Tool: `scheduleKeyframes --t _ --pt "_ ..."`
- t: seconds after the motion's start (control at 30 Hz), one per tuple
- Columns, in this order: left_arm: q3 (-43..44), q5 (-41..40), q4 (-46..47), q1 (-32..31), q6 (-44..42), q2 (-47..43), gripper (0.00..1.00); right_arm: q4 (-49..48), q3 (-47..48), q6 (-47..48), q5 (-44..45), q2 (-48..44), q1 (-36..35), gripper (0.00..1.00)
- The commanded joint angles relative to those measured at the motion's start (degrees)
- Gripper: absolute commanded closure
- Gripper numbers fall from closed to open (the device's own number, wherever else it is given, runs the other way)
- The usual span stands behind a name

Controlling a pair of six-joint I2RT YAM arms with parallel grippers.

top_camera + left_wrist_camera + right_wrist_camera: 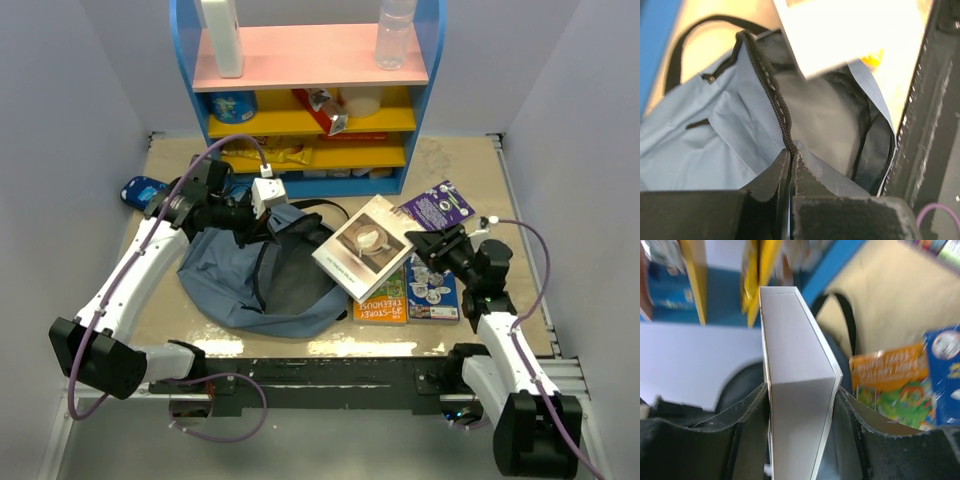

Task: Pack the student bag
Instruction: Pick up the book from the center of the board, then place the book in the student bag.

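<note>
The slate-blue student bag lies open on the table, its dark lining showing. My left gripper is shut on the bag's zipper edge and holds the opening up. My right gripper is shut on a white book with a round picture on its cover. The book is held tilted above the bag's right rim. In the right wrist view the book's edge sits clamped between my fingers. In the left wrist view the book hangs over the bag's opening.
An orange storey-treehouse book, a blue book and a purple book lie on the table at the right. A blue shelf unit with bottles and snacks stands at the back. A small bright-blue pouch lies at the far left.
</note>
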State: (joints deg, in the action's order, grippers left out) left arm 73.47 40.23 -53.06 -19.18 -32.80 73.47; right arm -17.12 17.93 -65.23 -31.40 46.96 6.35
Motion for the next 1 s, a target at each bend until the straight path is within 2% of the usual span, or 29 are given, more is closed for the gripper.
scheduleKeyframes --t 0.0,0.17,0.33,0.5,0.67,0.83,0.97 --pt "5.27 0.11 7.27 0.28 4.67 -1.32 1.0 5.08 3.6 -1.57 3.71 -0.73 -7.82 0.75" --pt "6.24 2.39 5.34 0.28 4.5 -1.4 1.0 10.09 4.92 -0.42 5.12 -0.99 -10.83 0.74" --pt "7.38 10.56 -0.28 0.2 -0.07 -1.31 1.0 8.25 6.41 -0.86 8.62 3.39 -14.78 0.74" --pt "8.88 14.35 -7.32 -0.33 -5.16 -1.23 1.0 3.42 12.03 -2.44 15.21 14.36 -26.19 0.74" --pt "7.48 15.32 -6.01 -0.51 -5.17 -2.8 1.0 -0.61 16.86 -4.72 21.54 22.99 -37.0 0.75" --pt "4.66 15.84 -2.67 -0.95 -3.5 -4.04 1.0 -4.49 17.4 -9.29 26.91 27.56 -42.55 0.75" --pt "3.79 15.76 -0.91 -2.26 -3.15 -4.21 1.0 -5.03 20.46 -10.88 27.79 32.13 -45.98 0.76"
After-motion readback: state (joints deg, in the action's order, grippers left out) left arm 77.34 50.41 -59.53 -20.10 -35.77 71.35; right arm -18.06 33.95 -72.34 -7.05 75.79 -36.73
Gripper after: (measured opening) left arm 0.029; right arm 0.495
